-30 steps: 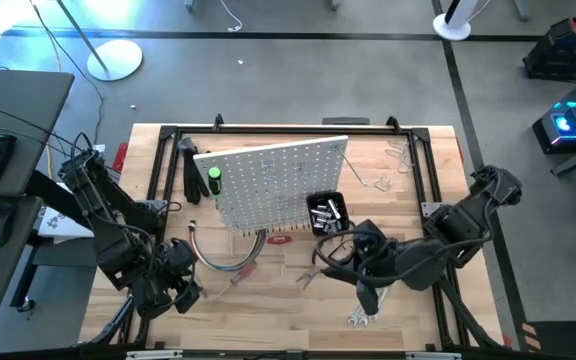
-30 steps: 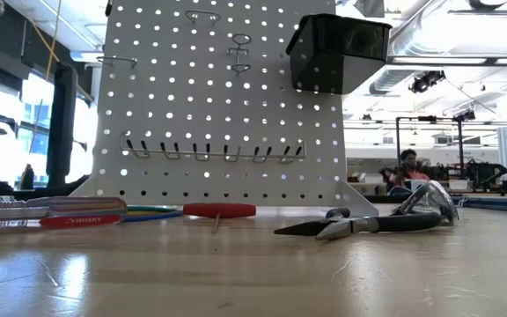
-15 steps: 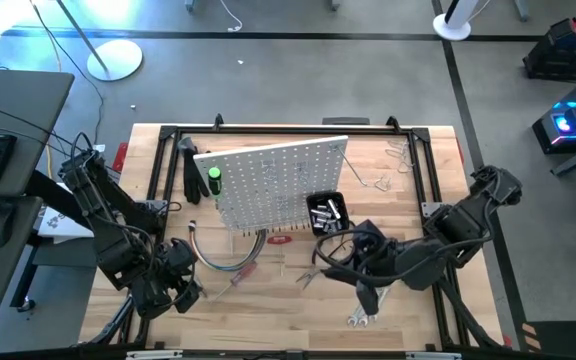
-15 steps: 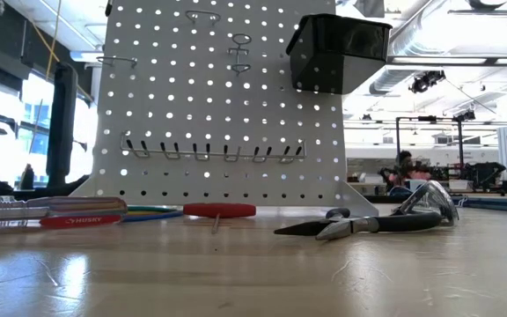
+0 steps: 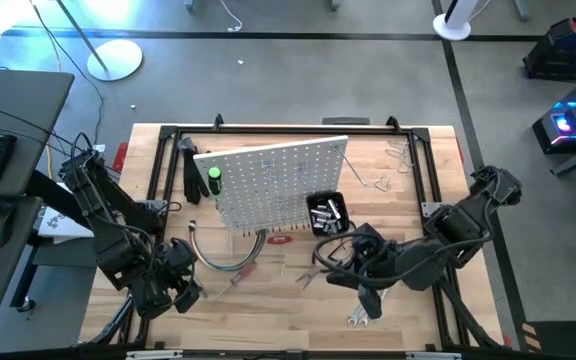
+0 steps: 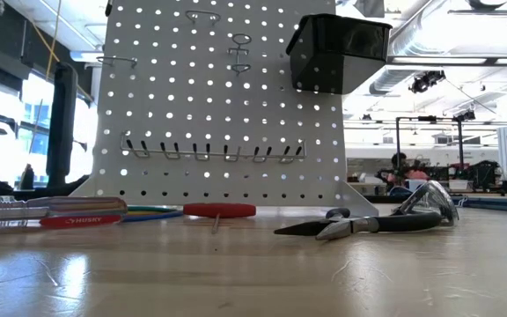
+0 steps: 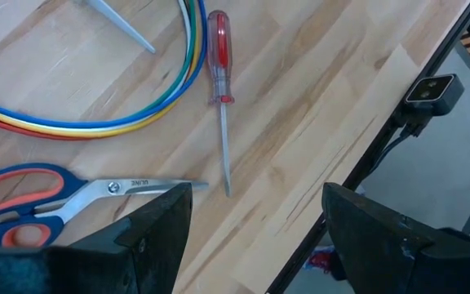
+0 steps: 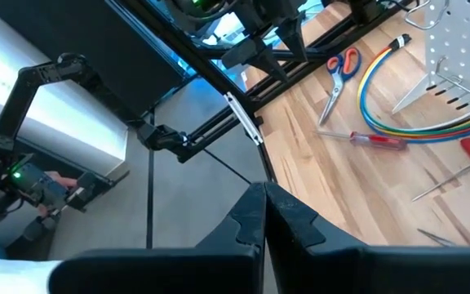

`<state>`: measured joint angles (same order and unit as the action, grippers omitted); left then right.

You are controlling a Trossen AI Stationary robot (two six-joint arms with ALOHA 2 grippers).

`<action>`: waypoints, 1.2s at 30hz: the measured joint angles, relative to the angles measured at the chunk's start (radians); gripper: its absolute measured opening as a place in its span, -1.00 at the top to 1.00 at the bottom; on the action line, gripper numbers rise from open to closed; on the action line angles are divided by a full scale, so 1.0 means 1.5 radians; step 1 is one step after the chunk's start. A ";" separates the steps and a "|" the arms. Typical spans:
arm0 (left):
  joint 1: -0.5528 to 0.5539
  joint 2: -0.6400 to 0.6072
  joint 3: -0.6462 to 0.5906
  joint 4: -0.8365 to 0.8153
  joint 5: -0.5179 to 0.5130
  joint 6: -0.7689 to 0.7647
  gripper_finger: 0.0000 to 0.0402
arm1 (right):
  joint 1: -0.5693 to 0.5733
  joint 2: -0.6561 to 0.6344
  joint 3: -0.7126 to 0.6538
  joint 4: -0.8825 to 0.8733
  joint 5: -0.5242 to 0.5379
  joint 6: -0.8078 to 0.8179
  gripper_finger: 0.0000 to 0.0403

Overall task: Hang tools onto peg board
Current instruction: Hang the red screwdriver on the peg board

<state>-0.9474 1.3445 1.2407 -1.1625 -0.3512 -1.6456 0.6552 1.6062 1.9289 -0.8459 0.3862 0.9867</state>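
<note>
Hovering wide over the scissors [image 7: 51, 192] and red screwdriver [image 7: 219, 65] on the bench [image 7: 317, 90], the left pincer [image 7: 255, 220] seems poised to grasp, while the empty right pincer [image 8: 264, 214] stays shut beside the peg board [image 5: 273, 180].

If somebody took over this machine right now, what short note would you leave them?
Left end effector: open, empty, above the red-handled scissors and red screwdriver.
Right end effector: shut, holding nothing visible, near the table's front.
Peg board: stands mid-table, its hook row bare.
Pliers and wrenches lie on the table.
Left: hang every tool lying loose.
</note>
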 joint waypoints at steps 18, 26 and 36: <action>0.023 0.182 0.000 0.074 0.060 -0.055 -0.34 | 0.000 0.000 0.000 -0.038 -0.014 0.000 1.00; 0.103 0.251 0.000 0.076 0.112 0.017 -0.34 | -0.001 0.000 0.000 -0.043 -0.019 0.000 1.00; 0.214 0.272 0.000 0.091 0.125 0.167 -0.34 | -0.001 0.001 0.000 -0.060 -0.030 0.006 1.00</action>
<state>-0.6268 1.7531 1.2404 -1.0266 -0.1642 -1.3951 0.6544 1.6070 1.9289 -0.9362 0.3406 0.9955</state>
